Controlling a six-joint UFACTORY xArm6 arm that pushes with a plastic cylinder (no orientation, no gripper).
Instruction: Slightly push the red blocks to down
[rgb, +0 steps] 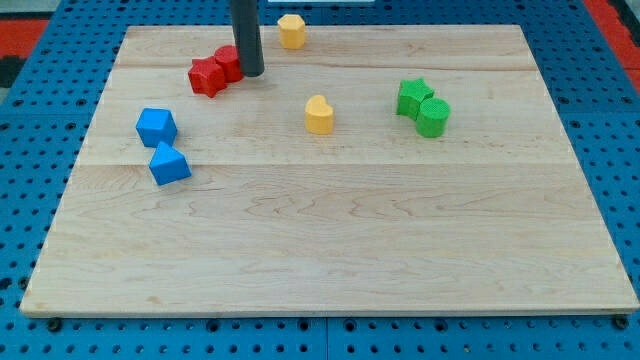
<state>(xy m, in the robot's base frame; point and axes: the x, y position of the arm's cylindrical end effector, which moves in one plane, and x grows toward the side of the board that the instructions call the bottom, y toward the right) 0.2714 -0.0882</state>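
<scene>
Two red blocks lie touching at the board's upper left: a star-like red block (207, 77) and a second red block (228, 62) just up and right of it, partly hidden by the rod. My tip (250, 73) rests on the board right against the second red block's right side.
A yellow block (291, 31) sits near the top edge, right of the rod. A yellow heart-shaped block (319, 115) is mid-board. A green star (411, 97) and green cylinder (433, 117) touch at the right. Two blue blocks (156, 126) (169, 164) sit at the left. The wooden board (330, 250) lies on blue pegboard.
</scene>
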